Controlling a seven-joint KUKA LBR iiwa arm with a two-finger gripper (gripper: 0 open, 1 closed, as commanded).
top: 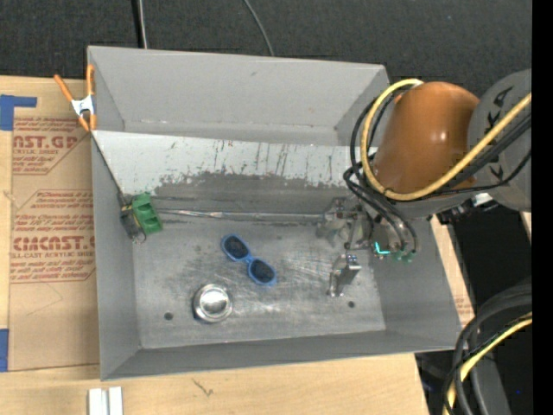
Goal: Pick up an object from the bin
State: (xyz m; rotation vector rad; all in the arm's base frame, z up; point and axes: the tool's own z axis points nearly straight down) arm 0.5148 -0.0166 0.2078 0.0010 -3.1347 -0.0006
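My gripper (339, 251) hangs low over the right part of the bin floor, its two metal fingers spread apart and open, with nothing between them. A pair of small blue sunglasses (248, 260) lies flat in the middle of the floor, well to the left of the fingers. Further left and nearer the front sits a round silver tin lid (212, 303). A green block with a dark end (142, 216) rests against the left wall.
The arm with its orange dome and yellow cables leans in over the bin's right rim. Bare scratched floor lies under the fingers and between them and the sunglasses.
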